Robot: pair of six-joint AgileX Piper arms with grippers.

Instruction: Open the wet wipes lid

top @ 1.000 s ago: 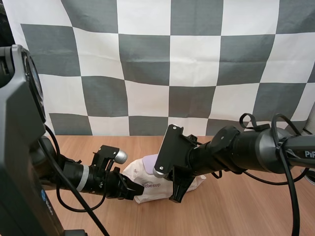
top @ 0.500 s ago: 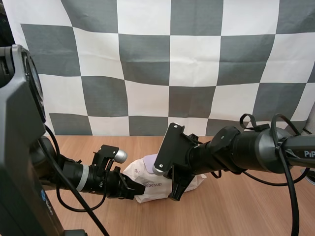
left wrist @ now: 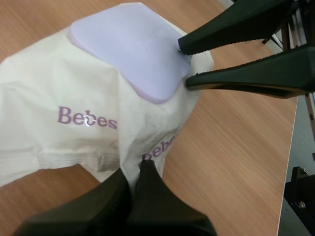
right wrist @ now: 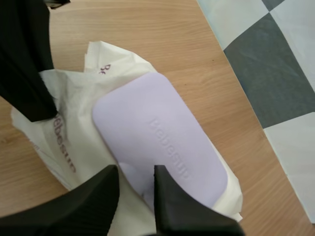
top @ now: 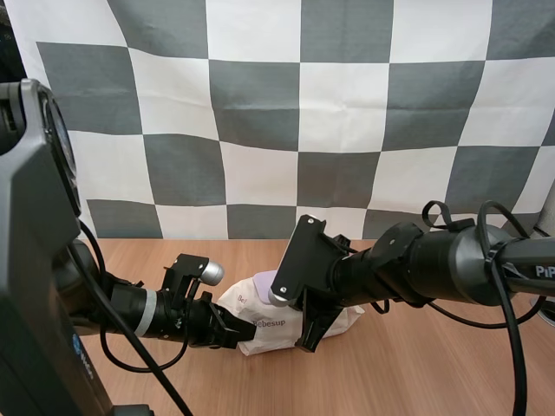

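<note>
A white pack of wet wipes (top: 258, 325) with a flat lilac lid (top: 263, 283) lies on the wooden table. My left gripper (top: 234, 334) is shut on the wrapper's near edge (left wrist: 139, 166), fingers pressed together on the crumpled film. My right gripper (top: 310, 336) stands at the pack's right side, open. In the right wrist view its two fingertips (right wrist: 137, 179) straddle the end of the lid (right wrist: 162, 132), which lies shut. In the left wrist view the right fingers (left wrist: 236, 27) reach the edge of the lid (left wrist: 129, 46), the upper tip touching it.
Bare wooden table (top: 434, 373) spreads right of and in front of the pack. Both arms crowd the pack from either side, and my left gripper (right wrist: 27, 69) sits close to the right fingers.
My right gripper has barely moved against the lid's end. The left gripper and the pack have stayed put.
</note>
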